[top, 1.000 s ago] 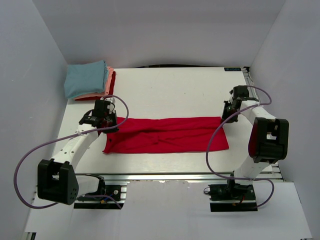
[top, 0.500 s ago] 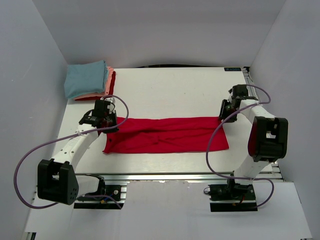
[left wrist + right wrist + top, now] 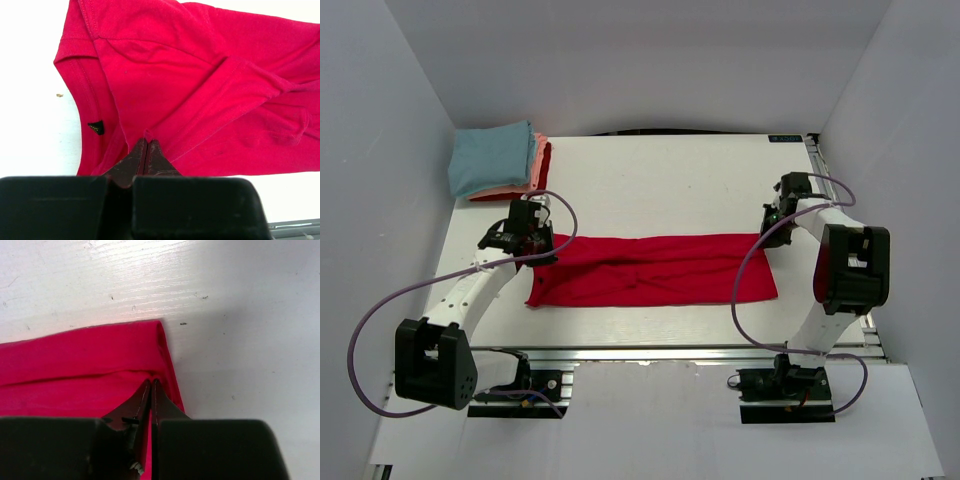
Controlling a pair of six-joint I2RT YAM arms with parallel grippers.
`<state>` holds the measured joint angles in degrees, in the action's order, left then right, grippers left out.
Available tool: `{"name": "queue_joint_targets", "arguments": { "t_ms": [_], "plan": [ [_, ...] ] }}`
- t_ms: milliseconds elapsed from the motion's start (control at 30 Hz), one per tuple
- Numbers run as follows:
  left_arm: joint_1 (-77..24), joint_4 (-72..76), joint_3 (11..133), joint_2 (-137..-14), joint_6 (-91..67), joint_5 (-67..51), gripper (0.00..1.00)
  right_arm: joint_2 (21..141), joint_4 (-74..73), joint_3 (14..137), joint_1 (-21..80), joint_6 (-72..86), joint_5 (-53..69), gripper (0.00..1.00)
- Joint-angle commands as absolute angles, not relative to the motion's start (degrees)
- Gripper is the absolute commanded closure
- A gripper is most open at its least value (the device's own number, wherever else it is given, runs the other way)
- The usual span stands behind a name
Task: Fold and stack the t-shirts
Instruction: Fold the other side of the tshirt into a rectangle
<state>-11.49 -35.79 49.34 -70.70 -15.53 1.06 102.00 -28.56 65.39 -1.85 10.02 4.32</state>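
A bright red t-shirt [image 3: 650,270] lies folded lengthwise into a long strip across the table's middle. My left gripper [image 3: 542,246] sits at the strip's left far corner. In the left wrist view it [image 3: 147,142] is shut on a pinch of the red cloth [image 3: 200,90] beside the collar. My right gripper [image 3: 767,232] sits at the strip's right far corner. In the right wrist view it [image 3: 152,381] is shut on the folded edge of the red cloth [image 3: 75,370]. At the back left lies a stack of folded t-shirts: light blue [image 3: 492,160] on top, salmon-pink [image 3: 536,160] under it, red [image 3: 546,158] at the bottom.
The white table [image 3: 670,180] is boxed in by grey walls on the left, back and right. A metal rail [image 3: 660,353] runs along the near edge with both arm bases bolted to it. Purple cables loop beside each arm.
The right arm's wrist has shifted slightly down and to the left at the shirt's right corner. The left arm and the shirt have not moved.
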Motion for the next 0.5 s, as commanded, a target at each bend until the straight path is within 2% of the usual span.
{"name": "queue_joint_targets", "arguments": {
  "t_ms": [0, 67, 100, 333, 467],
  "plan": [
    [-11.5, -35.7, 49.6, -69.3, -15.4, 1.1, 1.0, 101.3, -27.4, 66.7, -1.7, 9.8, 3.5, 0.93],
    [-11.5, -35.7, 49.5, -69.3, -15.4, 1.1, 1.0, 101.1, -27.3, 66.6, -1.6, 9.8, 3.4, 0.93],
    [-11.5, -35.7, 49.6, -69.3, -15.4, 1.1, 1.0, 101.0, -27.3, 66.7, -1.6, 9.8, 3.5, 1.0],
    [-11.5, -35.4, 49.5, -69.6, -15.4, 1.1, 1.0, 100.0, -27.6, 67.4, -1.5, 9.7, 2.9, 1.0],
    [-11.5, -35.4, 49.5, -69.7, -15.4, 1.1, 1.0, 100.5, -27.6, 68.4, -1.5, 9.7, 3.9, 0.93]
  ]
}}
